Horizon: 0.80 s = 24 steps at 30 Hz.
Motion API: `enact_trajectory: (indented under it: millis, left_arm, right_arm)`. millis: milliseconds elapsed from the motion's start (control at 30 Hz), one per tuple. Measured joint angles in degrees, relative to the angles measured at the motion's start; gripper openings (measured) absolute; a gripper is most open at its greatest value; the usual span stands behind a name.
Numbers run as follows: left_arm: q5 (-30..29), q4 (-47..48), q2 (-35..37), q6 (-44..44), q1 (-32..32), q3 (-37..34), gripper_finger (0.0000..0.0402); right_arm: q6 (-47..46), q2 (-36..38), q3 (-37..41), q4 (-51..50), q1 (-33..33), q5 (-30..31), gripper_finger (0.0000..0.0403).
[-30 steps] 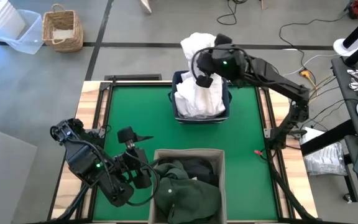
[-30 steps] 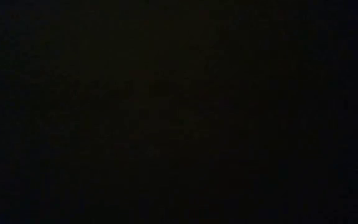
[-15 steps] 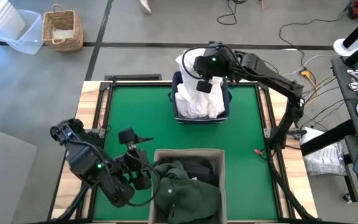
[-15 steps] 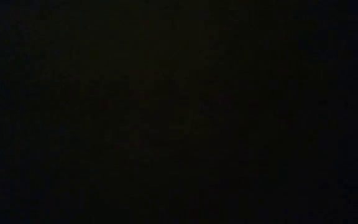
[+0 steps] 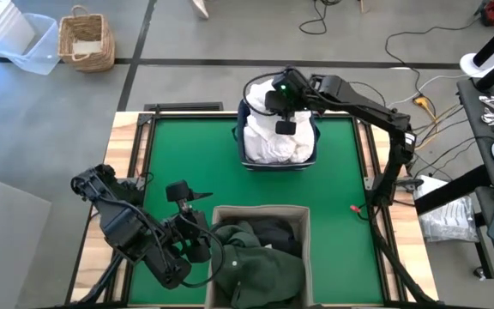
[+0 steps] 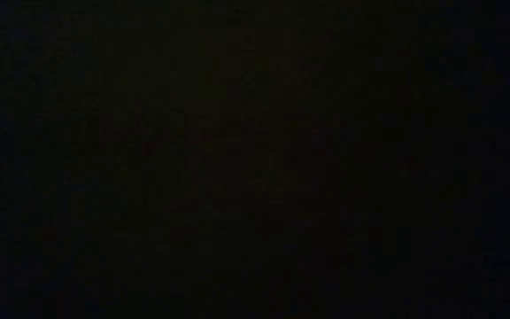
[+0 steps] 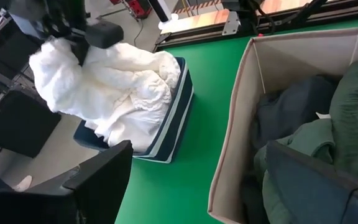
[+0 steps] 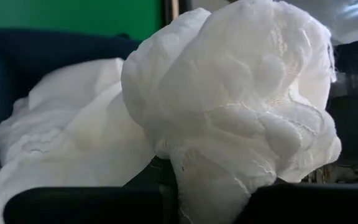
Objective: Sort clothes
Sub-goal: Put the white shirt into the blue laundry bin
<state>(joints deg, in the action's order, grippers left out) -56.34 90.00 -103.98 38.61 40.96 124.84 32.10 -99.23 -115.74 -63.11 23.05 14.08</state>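
A navy bin (image 5: 240,159) at the table's far middle holds a pile of white wrinkly clothes (image 5: 273,144). My right gripper (image 5: 283,116) hangs over it, shut on a white lacy garment (image 8: 241,93). A beige bin (image 5: 260,210) at the near edge holds a dark green garment (image 5: 260,266) and a charcoal one (image 5: 273,230). My left gripper (image 5: 197,225) stays open at the beige bin's left wall (image 7: 235,137), touching nothing. The low view is black. My right gripper (image 8: 166,180) pinches a bunched fold of the white garment (image 8: 185,158) between its two fingers, several layers together. It comes from above, over the navy bin. The bunch bulges out past the fingers, and the garment's lower part (image 8: 73,124) lies on the pile in the bin.
Bare green mat (image 5: 187,146) lies left and right of the navy bin. A wicker basket (image 5: 86,40) and a clear plastic box (image 5: 24,43) stand on the floor beyond the far-left corner. Cables run over the floor at the far right.
My right gripper has come down and a little toward the near edge over the navy bin, still shut on the white garment. The bunch that stood out beyond the bin's far rim has sunk closer to the pile.
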Motion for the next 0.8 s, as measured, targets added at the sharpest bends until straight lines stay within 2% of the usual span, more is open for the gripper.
enact_trajectory:
  millis: [433, 667, 800]
  left_arm:
    - [0.0, 0.0, 0.0, 0.0, 0.0, 0.0, 0.0343]
    - [-0.1, 0.0, 0.0, -0.1, 0.0, 0.0, 0.0343]
    - [-0.1, 0.0, 0.0, -0.1, 0.0, 0.0, 0.0343]
  right_arm:
    - [2.6, -0.3, 10.3, 6.2, 0.2, -1.2, 0.0042]
    - [1.9, -0.3, 13.6, 8.2, 0.8, -4.6, 0.0042]
    - [-0.2, -0.3, 14.4, 8.1, 1.9, -9.4, 0.0042]
